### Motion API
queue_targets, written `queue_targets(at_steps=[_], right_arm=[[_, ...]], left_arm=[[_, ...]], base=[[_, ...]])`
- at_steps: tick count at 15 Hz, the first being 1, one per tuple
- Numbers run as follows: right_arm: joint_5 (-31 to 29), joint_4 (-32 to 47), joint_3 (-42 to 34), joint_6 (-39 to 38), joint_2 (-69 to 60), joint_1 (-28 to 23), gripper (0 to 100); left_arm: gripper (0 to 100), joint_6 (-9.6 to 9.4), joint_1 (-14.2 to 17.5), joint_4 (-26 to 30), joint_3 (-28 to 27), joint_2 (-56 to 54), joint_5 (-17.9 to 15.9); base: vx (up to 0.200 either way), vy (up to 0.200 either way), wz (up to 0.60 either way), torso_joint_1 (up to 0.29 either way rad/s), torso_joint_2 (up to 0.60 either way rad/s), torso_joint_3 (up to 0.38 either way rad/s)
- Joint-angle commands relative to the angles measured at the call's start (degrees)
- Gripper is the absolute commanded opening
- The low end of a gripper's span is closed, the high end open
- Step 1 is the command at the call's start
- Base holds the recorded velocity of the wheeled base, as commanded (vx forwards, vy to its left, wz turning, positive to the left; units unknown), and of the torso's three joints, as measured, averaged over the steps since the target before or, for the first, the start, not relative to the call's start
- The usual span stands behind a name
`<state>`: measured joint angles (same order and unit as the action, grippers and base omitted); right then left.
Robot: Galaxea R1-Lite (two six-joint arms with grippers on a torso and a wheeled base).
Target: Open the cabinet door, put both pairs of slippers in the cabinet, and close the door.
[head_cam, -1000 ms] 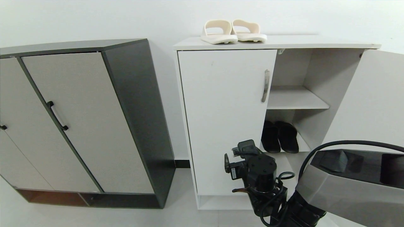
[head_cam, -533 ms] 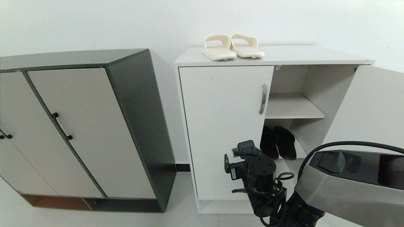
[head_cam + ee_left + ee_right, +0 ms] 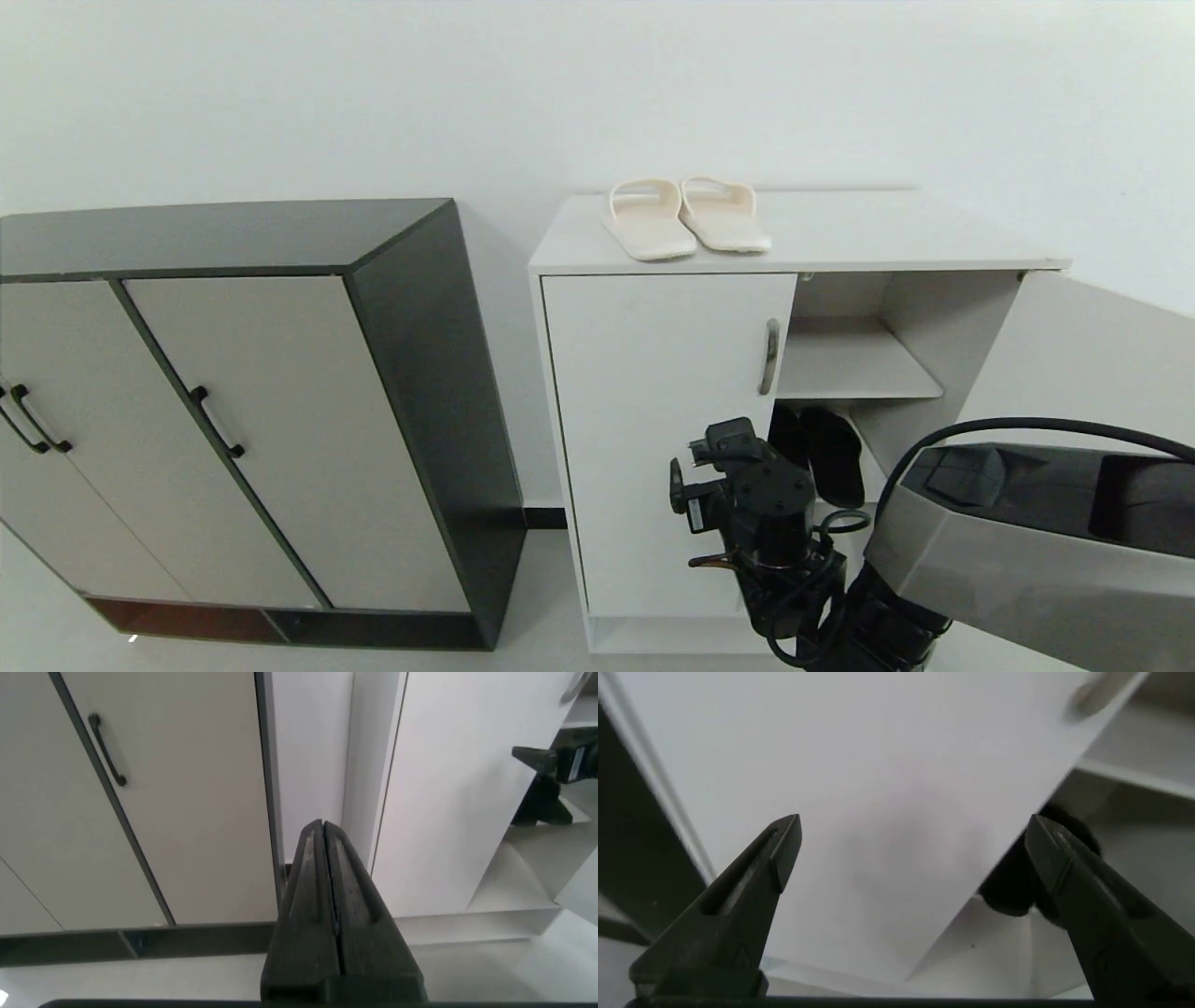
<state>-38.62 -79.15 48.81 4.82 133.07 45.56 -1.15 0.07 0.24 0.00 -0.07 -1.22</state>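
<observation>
The white cabinet [image 3: 887, 233] stands against the wall [image 3: 597, 93]. Its right-hand open door [image 3: 1074, 364] is swung wide and its left-hand closed door [image 3: 663, 420] is flush, with a silver handle [image 3: 769, 357] upright near its inner edge. The cream slippers [image 3: 686, 217] lie side by side on the cabinet top, above the closed door and toward the top's left end. Inside the open half, the upper shelf [image 3: 854, 364] is bare. The black slippers [image 3: 822, 453] lie together on the lower shelf, partly hidden behind the edge of the closed door.

The right arm [image 3: 775, 523] hangs low in front of the closed door, near the handle side. The right gripper [image 3: 915, 831] faces that door panel with its jaws spread wide and nothing between them. A dark shape past one finger is probably a black slipper, though it is blurred.

The left gripper [image 3: 323, 835] is low, its fingers pressed flat together on nothing. It points at the narrow gap between the white cabinet and the dark cabinet [image 3: 439, 392].

The dark cabinet stands just beside the white one, to its left. Its grey doors are shut and carry black handles [image 3: 217, 422]. Pale floor [image 3: 551, 579] lies beneath both.
</observation>
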Motion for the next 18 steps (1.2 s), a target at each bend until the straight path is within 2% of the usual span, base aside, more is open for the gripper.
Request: queue_targets(at_steps=[1,11,18], right_arm=[[0.0,0.0,0.0,0.0,0.2,0.1,100],[0.0,-0.3,0.0,0.0,0.3,0.1,100],[0.0,-0.3,-0.1,0.0,0.3,0.1,100]], left_arm=[[0,0.00,0.0,0.0,0.0,0.1,0.0],[0,0.00,0.0,0.0,0.0,0.1,0.0],[0,-0.26,0.0,0.0,0.0,0.1,0.0]], base=[[0.000,0.000,0.00,0.154,-0.46,-0.320],[0.000,0.000,0.00,0.191,-0.50,-0.308],[0.000,0.000,0.00,0.244,-0.57,-0.325]])
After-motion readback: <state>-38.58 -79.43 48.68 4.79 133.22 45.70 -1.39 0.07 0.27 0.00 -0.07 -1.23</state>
